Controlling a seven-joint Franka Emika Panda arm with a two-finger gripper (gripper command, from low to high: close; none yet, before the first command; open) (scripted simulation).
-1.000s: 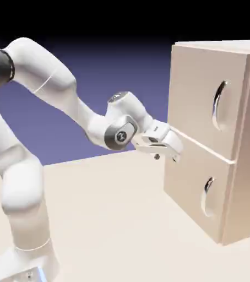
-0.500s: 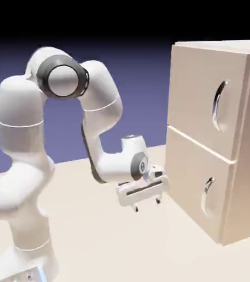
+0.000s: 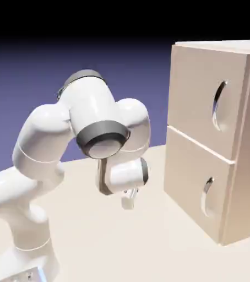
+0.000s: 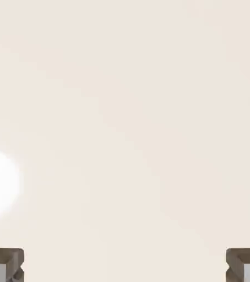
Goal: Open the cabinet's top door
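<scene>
Currently the gripper is seen hanging low over the table, pointed downward, well apart from the cabinet. In the hand view only pale table surface is shown, with the two fingertips set at opposite edges of the frame: the jaws are spread wide and nothing is held between them. The top door is shut and lies up and to the exterior view's right of the fingers. Its handle is set upright, long axis vertical, near the door's right edge. A rise and a turn toward the door face are judged necessary. The gripper itself is partly hidden behind the wrist, so its exact tilt is probably, not certainly, straight down.
</scene>
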